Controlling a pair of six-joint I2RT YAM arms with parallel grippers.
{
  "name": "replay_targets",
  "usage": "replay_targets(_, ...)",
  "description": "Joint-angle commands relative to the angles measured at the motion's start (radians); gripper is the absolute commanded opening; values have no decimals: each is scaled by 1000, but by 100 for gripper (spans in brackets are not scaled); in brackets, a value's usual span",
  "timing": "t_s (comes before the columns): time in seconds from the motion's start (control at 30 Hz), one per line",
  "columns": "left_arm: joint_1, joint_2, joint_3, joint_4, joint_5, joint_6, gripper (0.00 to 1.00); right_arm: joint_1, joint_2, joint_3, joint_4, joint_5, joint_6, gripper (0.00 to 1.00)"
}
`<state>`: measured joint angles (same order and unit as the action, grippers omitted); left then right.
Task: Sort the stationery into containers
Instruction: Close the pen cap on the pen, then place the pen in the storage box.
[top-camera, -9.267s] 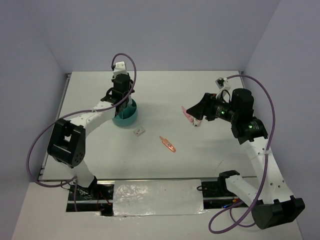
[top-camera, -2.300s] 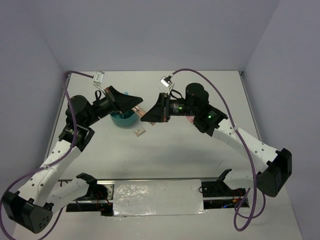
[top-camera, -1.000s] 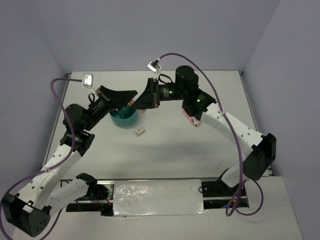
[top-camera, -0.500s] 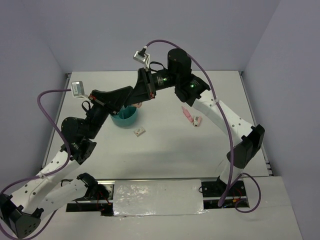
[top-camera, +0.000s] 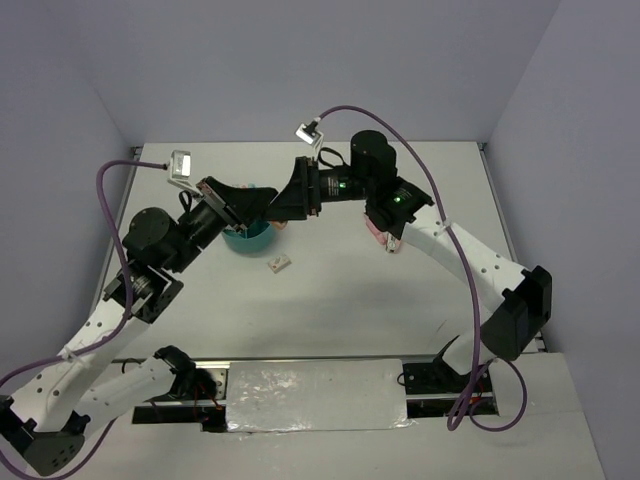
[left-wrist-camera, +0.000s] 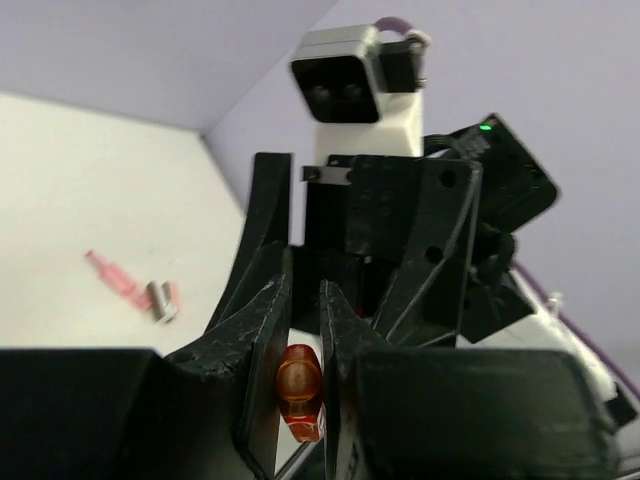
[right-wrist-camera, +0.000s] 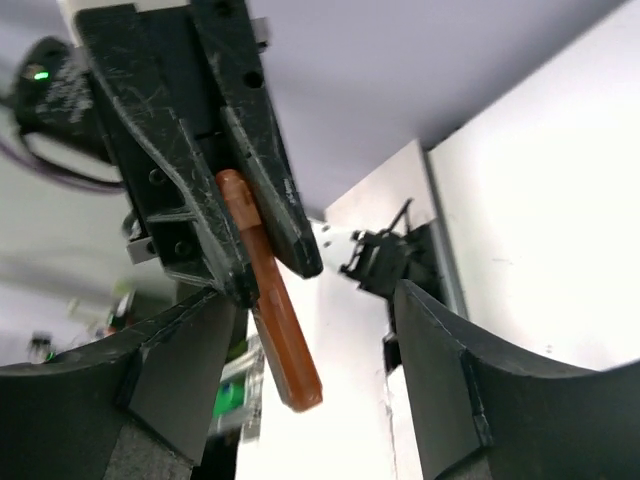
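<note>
Right, my left gripper (left-wrist-camera: 302, 300) is pinched narrow on the orange marker (left-wrist-camera: 300, 385), holding it near one end. The rest of the barrel pokes out toward my right gripper (right-wrist-camera: 310, 300). That one stands wide, a finger on either side of the marker, and as far as I can see it has no grip on it. So the marker hangs on my left side alone, up in the air, with the two grippers nose to nose. From overhead they meet just above the teal organizer (top-camera: 252, 240), which sits on the table (top-camera: 350, 310) on my left half. Just beside the organizer, on the near side, lies the whitish-tan piece (top-camera: 278, 264). Well off to the right the pink marker (top-camera: 374, 231) waits with a small stubby piece (top-camera: 395, 244) next to it. I read this as the tail of a mid-air handover, with the drop into the organizer not yet made. Next, my right gripper should back straight off along the barrel without clipping it. Then my left needs to tip the marker downward over the organizer and open up. Which compartment to aim for I cannot tell, because my arms hide the inside of the tub.
</note>
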<state>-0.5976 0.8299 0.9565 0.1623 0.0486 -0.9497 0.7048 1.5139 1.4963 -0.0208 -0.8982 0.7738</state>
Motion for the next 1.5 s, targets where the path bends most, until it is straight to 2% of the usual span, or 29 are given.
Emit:
replay_targets(0.0, 44, 26, 68, -216, 71, 66, 0, -34, -86, -71, 108, 143, -15, 73)
replay_targets(0.17, 143, 81, 203, -440, -50, 143, 0, -111, -156, -186, 3, 206, -97, 76)
replay_targets(0.27, 195, 142, 278, -584, -192, 228, 0, -184, -248, -290, -42, 252, -139, 77)
replay_targets(0.33, 235, 169, 284, -596, -205, 287, 0, -218, -310, -321, -128, 292, -200, 77)
replay_targets(0.5, 389, 248, 242, -479, -187, 391, 0, -275, -392, -321, -324, 340, -330, 78)
replay_targets(0.63, 511, 374, 194, -348, -86, 486, 0, -281, -460, -349, -384, 309, -407, 78)
replay_targets(0.83, 585, 527, 205, -184, 17, 523, 0, -283, -529, -377, -479, 298, -475, 78)
replay_targets(0.97, 595, 601, 203, -118, 80, 526, 0, -283, -566, -364, -556, 308, -511, 78)
replay_targets(1.47, 595, 771, 159, -3, 70, 503, 1, -284, -558, -249, -642, 314, -516, 78)
